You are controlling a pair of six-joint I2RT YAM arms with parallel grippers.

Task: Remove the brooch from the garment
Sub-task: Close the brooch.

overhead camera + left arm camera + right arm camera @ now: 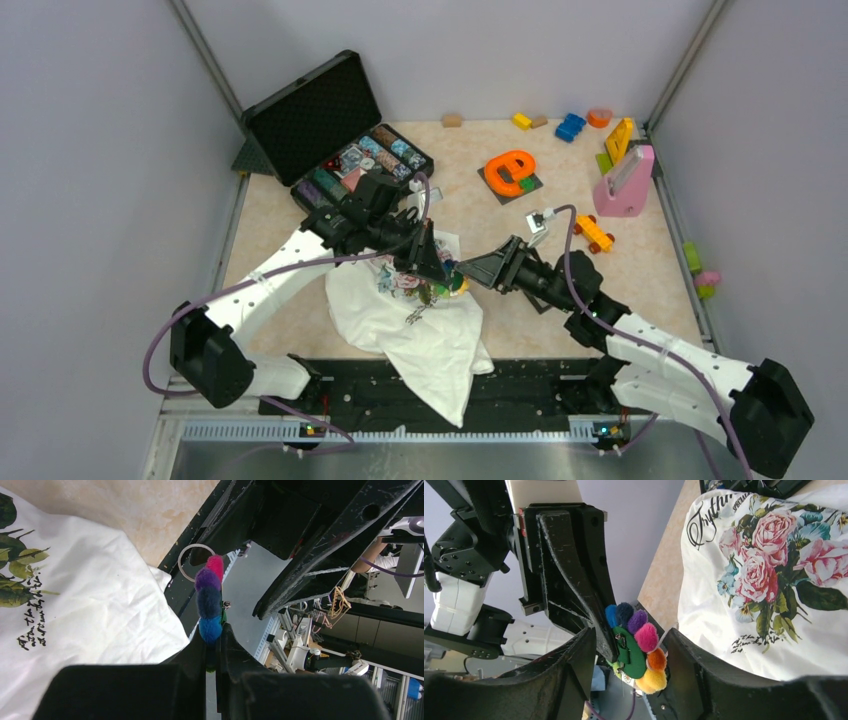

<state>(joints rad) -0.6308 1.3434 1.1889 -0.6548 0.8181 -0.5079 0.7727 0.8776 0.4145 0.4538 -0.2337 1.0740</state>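
While my L pincer (215, 639) pinches brooch (644, 637), seemingly clear of garment (774, 630), R pincer (631, 652) straddles it half-wide; removal approx. done.

The beige marbled tabletop (650, 270) carries a white floral-print cloth T-shirt (440, 350) at near centre, its hem hanging over the near edge. At far left lies an open black compartmented case (370, 160), and at far centre an orange plastic letter e (510, 172). To the right are a pink plastic stand (625, 190) and a small orange toy car (593, 233).

plain grey walls (100, 150) enclose a beige marbled table (450, 165), with metal posts (205, 55) in the back corners.
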